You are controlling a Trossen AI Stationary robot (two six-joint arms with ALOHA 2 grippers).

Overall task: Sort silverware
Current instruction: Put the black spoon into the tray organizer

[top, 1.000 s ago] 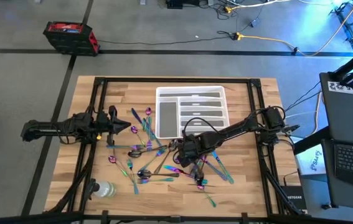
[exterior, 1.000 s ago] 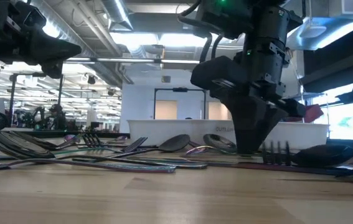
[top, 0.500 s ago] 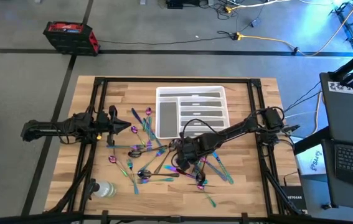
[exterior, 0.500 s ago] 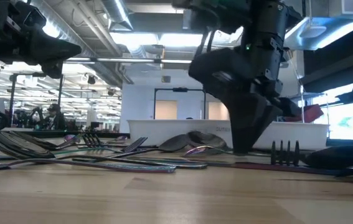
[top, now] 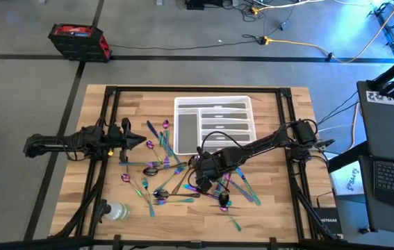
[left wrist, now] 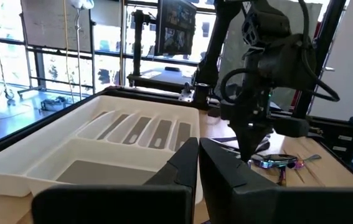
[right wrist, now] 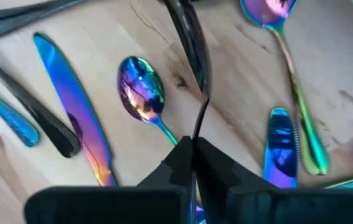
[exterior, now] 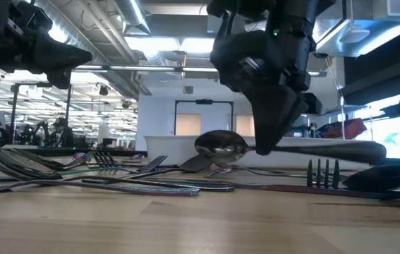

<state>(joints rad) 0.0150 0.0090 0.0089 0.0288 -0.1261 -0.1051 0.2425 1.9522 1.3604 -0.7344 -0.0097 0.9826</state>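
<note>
The right pincer sits just below the middle of the high view, over the pile of silverware. Its two fingers are pinched tight on the thin handle of a spoon. In the low view the spoon hangs above the table, flat and level, with its round bowl to the left of the pincer and its handle poking out to the right. In the right wrist view the dark spoon runs up from between the fingers, and under it lie a rainbow spoon, a blue and pink knife and more pieces on the wood.

The rest of the silverware is spread over the lower middle of the table in the high view, below the white tray. The tray is in the upper middle of the table.

The left pincer waits at the left side of the table, up in the air. Its fingers are pressed shut and hold nothing.

A clear bottle lies in the lower left corner of the table.
</note>
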